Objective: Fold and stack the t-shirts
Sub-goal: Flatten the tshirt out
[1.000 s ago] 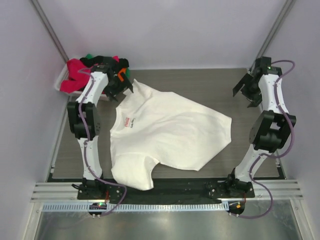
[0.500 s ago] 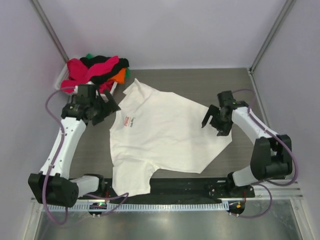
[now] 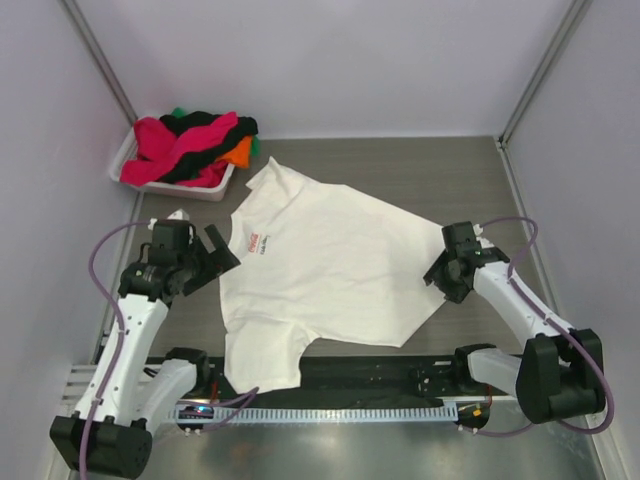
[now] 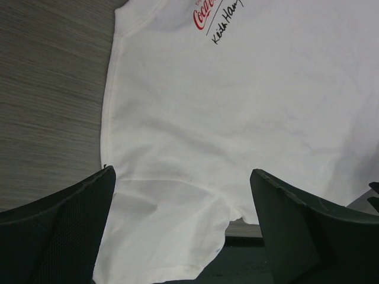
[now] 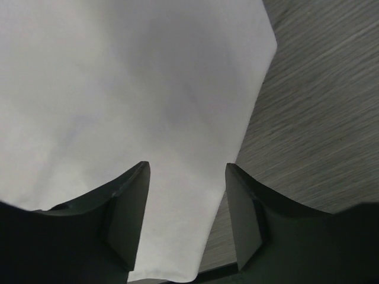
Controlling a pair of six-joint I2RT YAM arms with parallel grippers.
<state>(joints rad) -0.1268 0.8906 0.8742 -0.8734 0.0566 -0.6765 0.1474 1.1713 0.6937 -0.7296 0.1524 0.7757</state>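
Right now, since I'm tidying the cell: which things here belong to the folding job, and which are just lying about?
Job:
white tee, spread on the table
tee pile
bin, under the pile

Lying about:
nothing

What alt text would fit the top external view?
White t-shirt spread on the table, open left gripper beside one edge, right gripper at the opposite corner. Pink, black and orange shirts fill a bin behind.
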